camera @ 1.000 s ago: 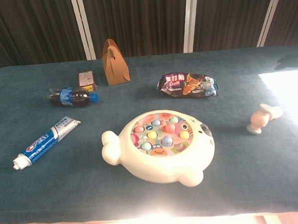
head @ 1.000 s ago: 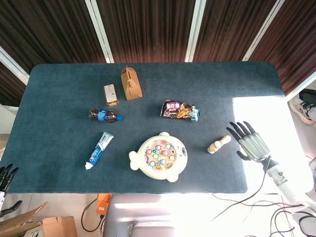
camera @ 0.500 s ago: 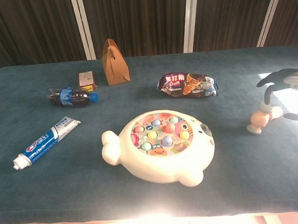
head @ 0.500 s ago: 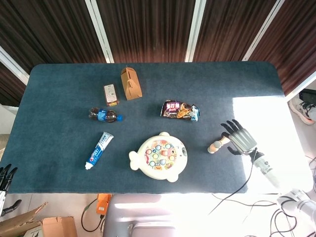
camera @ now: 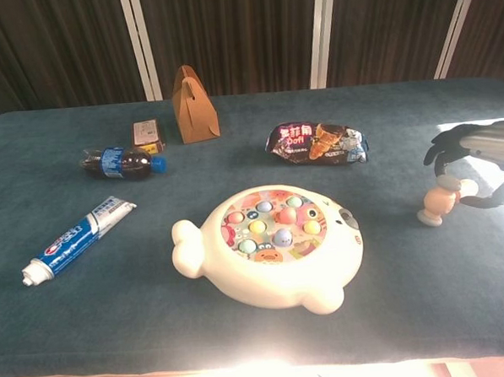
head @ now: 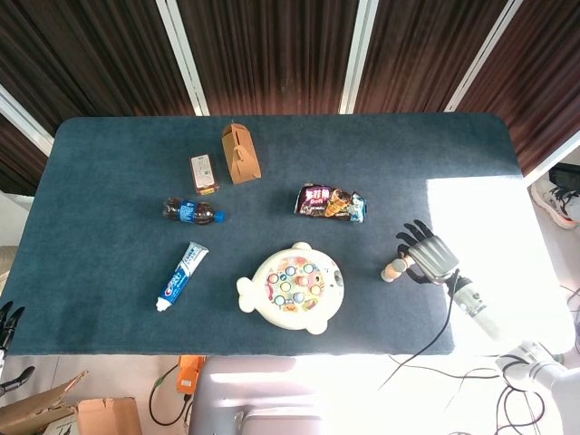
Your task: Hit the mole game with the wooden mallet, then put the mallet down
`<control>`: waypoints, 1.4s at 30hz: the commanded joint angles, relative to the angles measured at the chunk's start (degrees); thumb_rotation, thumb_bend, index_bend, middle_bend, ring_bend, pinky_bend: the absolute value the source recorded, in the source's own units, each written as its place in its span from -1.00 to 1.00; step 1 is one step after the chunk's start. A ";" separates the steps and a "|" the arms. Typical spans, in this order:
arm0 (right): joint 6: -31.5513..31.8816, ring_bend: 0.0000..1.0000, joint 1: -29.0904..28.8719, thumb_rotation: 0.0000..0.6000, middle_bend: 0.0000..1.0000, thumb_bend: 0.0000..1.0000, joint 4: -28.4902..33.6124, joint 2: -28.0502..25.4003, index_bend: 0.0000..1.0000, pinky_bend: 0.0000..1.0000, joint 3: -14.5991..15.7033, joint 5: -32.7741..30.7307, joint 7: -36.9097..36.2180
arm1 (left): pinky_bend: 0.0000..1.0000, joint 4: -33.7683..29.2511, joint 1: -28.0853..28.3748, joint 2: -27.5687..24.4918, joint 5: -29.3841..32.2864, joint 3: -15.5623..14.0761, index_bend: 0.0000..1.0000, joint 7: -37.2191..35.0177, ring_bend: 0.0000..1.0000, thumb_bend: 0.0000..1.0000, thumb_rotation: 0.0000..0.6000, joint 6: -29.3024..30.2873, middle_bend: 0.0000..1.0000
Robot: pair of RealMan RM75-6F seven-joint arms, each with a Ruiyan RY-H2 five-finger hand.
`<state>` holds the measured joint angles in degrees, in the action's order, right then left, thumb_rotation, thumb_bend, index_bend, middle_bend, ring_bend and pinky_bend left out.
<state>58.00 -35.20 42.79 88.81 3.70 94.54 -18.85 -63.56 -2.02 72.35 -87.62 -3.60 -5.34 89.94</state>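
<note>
The wooden mallet [head: 395, 268] lies on the blue table to the right of the mole game [head: 292, 286], a cream round toy with coloured moles [camera: 272, 242]. My right hand [head: 426, 255] hovers over the mallet's handle, fingers spread and arched down around it. In the chest view the fingers [camera: 443, 147] curve above the mallet [camera: 439, 201] and the thumb hooks under on the right; the mallet still rests on the cloth. Only the fingertips of my left hand [head: 8, 316] show, at the head view's lower left edge, off the table, apart and holding nothing.
Left of the game lie a toothpaste tube [head: 183, 275] and a cola bottle [head: 193, 212]. Behind them stand a small box [head: 205, 173] and a brown paper carton [head: 240, 153]. A snack bag [head: 331, 202] lies behind the game. Bright sunlight covers the table's right end.
My right hand has moved left from beside the mallet to directly over its handle, its fingers curving down. My left hand has slipped lower, nearly out of the head view.
</note>
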 commanded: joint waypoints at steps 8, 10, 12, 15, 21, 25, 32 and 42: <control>-0.17 -0.90 -0.35 1.00 -0.58 -0.40 -1.22 1.25 0.03 -0.87 0.47 0.04 -0.32 | -0.86 -1.02 -0.15 -0.46 -0.09 0.34 -1.00 1.11 -1.00 -0.77 1.00 -0.68 -1.00; -0.12 -0.90 -0.38 1.00 -0.58 -0.40 -1.38 1.42 0.04 -0.87 0.47 -0.02 -0.35 | -0.86 -1.11 -0.18 -0.56 -0.05 0.41 -1.00 1.09 -1.00 -0.77 1.00 -0.85 -1.00; -0.08 -0.90 -0.41 1.00 -0.58 -0.39 -1.44 1.51 0.04 -0.87 0.48 -0.08 -0.41 | -0.86 -1.19 -0.20 -0.66 -0.10 0.44 -1.00 1.08 -1.00 -0.77 1.00 -0.94 -1.00; -0.11 -0.90 -0.45 1.00 -0.58 -0.39 -1.49 1.60 0.04 -0.87 0.48 -0.19 -0.27 | -0.86 -1.32 -0.25 -0.76 -0.29 0.49 -1.00 1.04 -1.00 -0.77 1.00 -0.91 -1.00; -0.21 -0.90 -0.54 1.00 -0.58 -0.39 -1.32 1.68 0.05 -0.87 0.51 -0.39 0.18 | -0.86 -1.28 -0.38 -0.81 -0.41 0.57 -1.00 1.00 -1.00 -0.77 1.00 -1.07 -1.00; -0.12 -0.88 -0.59 1.00 -0.56 -0.38 -1.35 1.91 0.08 -0.87 0.46 -0.50 0.33 | -0.86 -1.20 -0.45 -0.84 -0.45 0.65 -1.00 0.92 -1.00 -0.77 1.00 -1.15 -1.00; -0.62 -0.85 -0.77 1.00 -0.50 -0.30 -1.61 2.33 0.18 -0.87 0.43 -0.80 0.86 | -0.86 -0.96 -0.50 -0.81 -0.57 0.69 -1.00 0.54 -1.00 -0.77 1.00 -1.51 -1.00; 0.56 -0.55 -0.34 1.00 -0.19 -0.23 -2.50 3.12 0.45 -0.51 0.48 -0.78 1.08 | -0.86 -0.30 -0.84 -0.69 -0.78 0.79 -1.00 -0.05 -1.00 -0.76 1.00 -1.15 -1.00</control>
<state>58.49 -35.59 40.37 91.86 4.17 93.74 -17.76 -63.87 -2.85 71.65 -88.40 -2.81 -5.38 88.77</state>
